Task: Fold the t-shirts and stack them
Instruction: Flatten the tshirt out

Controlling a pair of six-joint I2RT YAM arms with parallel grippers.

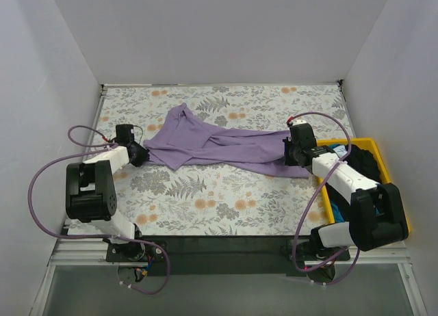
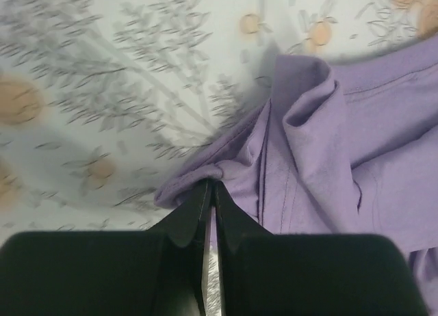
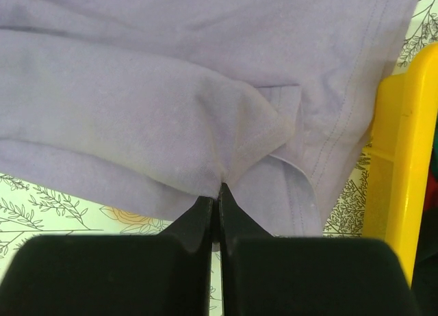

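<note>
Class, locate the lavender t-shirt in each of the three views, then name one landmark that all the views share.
Top external: lavender t-shirt in the centre, stretched left to right.
Left wrist: right half, its edge pinched by the left gripper.
Right wrist: upper two thirds, a fold pinched by the right gripper.
Shared landmark: the floral table cover.

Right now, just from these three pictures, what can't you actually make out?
Yellow tray contents, top view: the right arm covers most; how many garments lie there is unclear.
Lavender t-shirt, front or back: bunched folds hide which side faces up.
Left gripper and right gripper, wrist views: closed jaws hide how much cloth each pinches.
Tablecloth, left wrist view: blurred.
</note>
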